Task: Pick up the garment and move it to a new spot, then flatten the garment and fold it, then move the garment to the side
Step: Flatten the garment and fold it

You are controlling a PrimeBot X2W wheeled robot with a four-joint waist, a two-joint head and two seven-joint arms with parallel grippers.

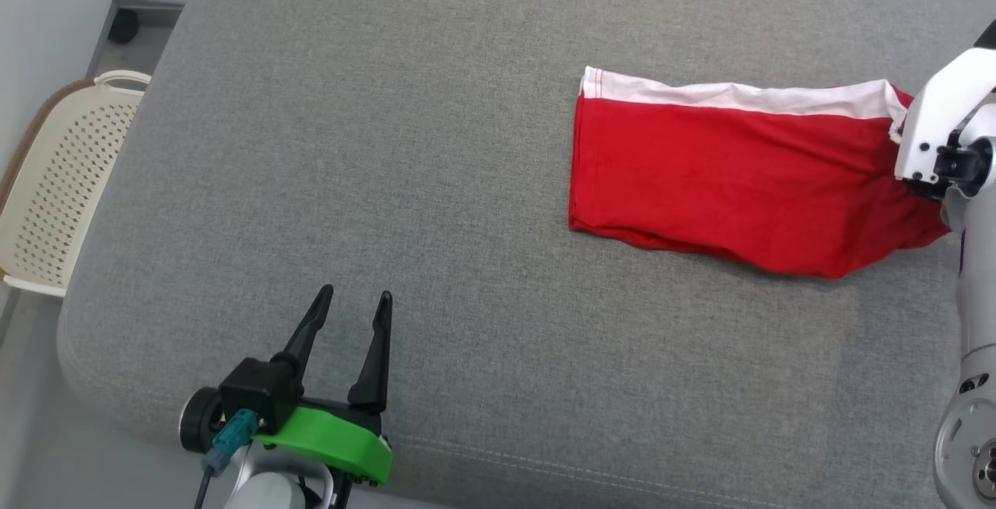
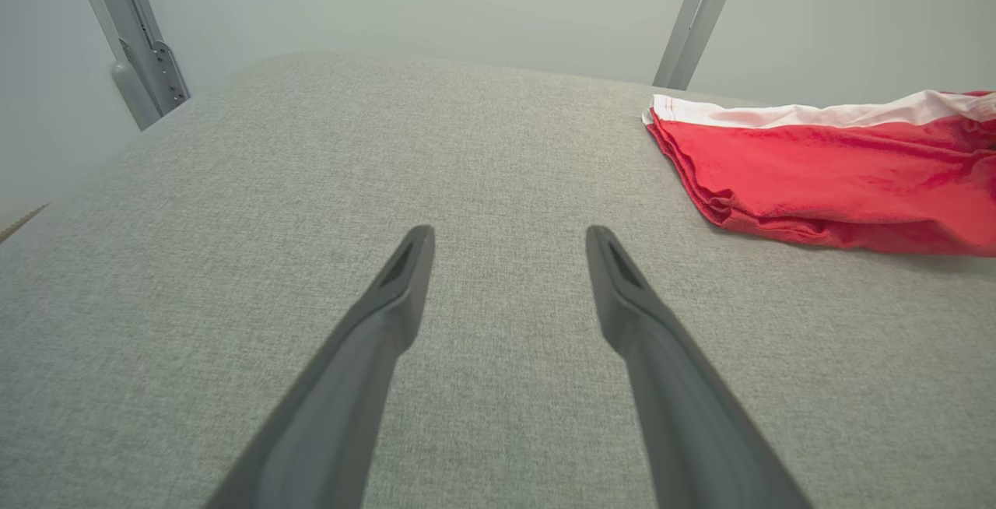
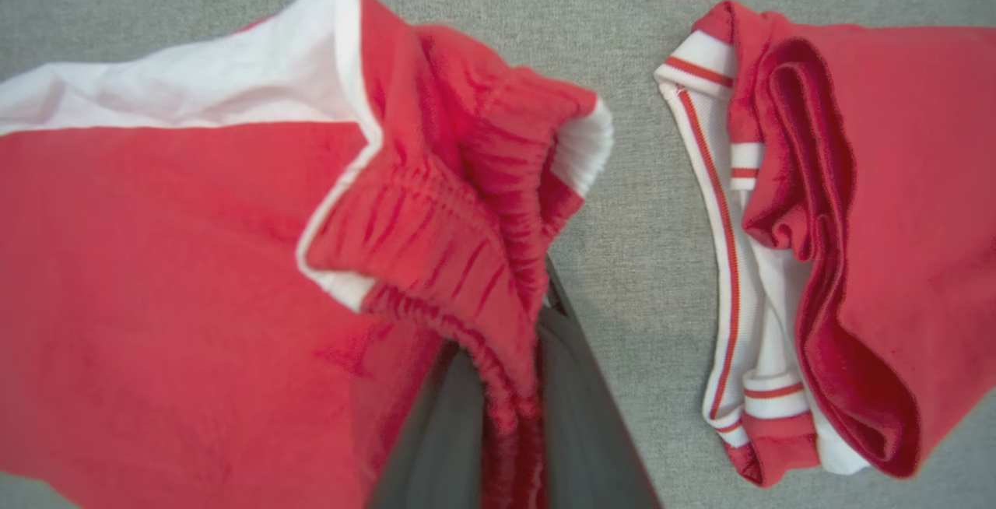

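Item: garment (image 1: 731,174), red shorts-type piece with a white band (image 1: 747,96) along its far edge, lying mostly flat on the grey cushion (image 1: 389,143) at about 2 o'clock in the head view, long axis running from 9 to 3 o'clock. The end toward 9 o'clock is a neat folded edge. The end toward 3 o'clock is bunched and drawn up under the white housing of the right arm. In the left wrist view the same garment (image 2: 840,174) sits at 2 o'clock, layered edges facing the camera. Gathered elastic waistband (image 3: 467,205): pinched between the two dark fingers (image 3: 576,415) of the right gripper (image 3: 510,384), jaws closed narrowly on the fabric, which rises in a crumpled ridge toward 12 o'clock in the right wrist view. Second red piece (image 3: 879,221): folded, white trim with red stripes, at 3 o'clock in that view, apart from the held garment with bare cushion between them. Left gripper (image 1: 355,295): at 7 o'clock in the head view, well apart from the garment, fingers spread wide and holding nothing; in its own view the left gripper (image 2: 510,236) is low over bare grey fabric. Cream perforated basket (image 1: 62,182): beside the cushion at 9 o'clock. Two grey metal posts (image 2: 140,50) stand against the pale wall beyond.
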